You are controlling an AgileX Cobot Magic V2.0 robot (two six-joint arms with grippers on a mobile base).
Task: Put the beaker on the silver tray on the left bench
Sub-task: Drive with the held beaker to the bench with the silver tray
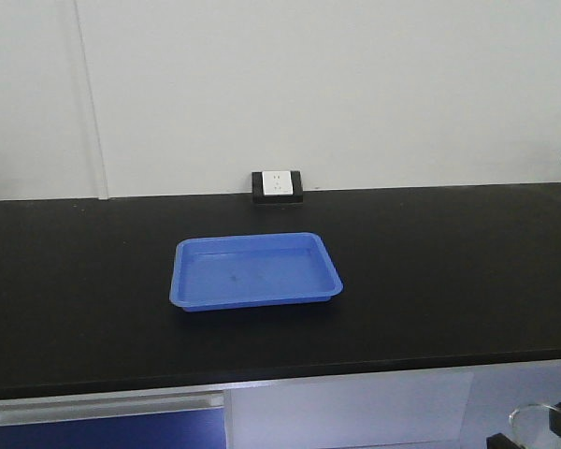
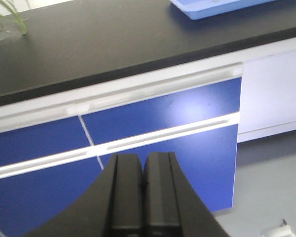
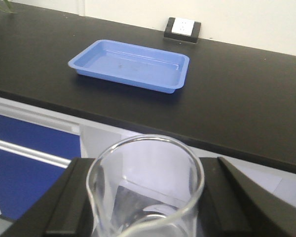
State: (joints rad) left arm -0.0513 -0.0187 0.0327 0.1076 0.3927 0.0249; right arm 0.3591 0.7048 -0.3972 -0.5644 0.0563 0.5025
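Observation:
The beaker (image 3: 145,190), small, clear glass, with a flared rim, stands upright between the black fingers (image 3: 71,197) of my right gripper (image 3: 147,170), which is shut on it. It hangs in front of the black bench's front edge. In the front view only its rim (image 1: 535,419) shows, at the bottom right corner. My left gripper (image 2: 143,165) is shut with nothing in it, low in front of the blue cabinet drawers (image 2: 163,118). The silver tray and the left bench are out of view.
A blue plastic tray (image 1: 181,281) (image 3: 129,85) lies on the black bench (image 1: 430,281). A wall socket (image 1: 277,185) sits at the back edge. A plant (image 2: 7,17) stands at the bench's far left. White drawer handles (image 2: 153,138) run under the counter.

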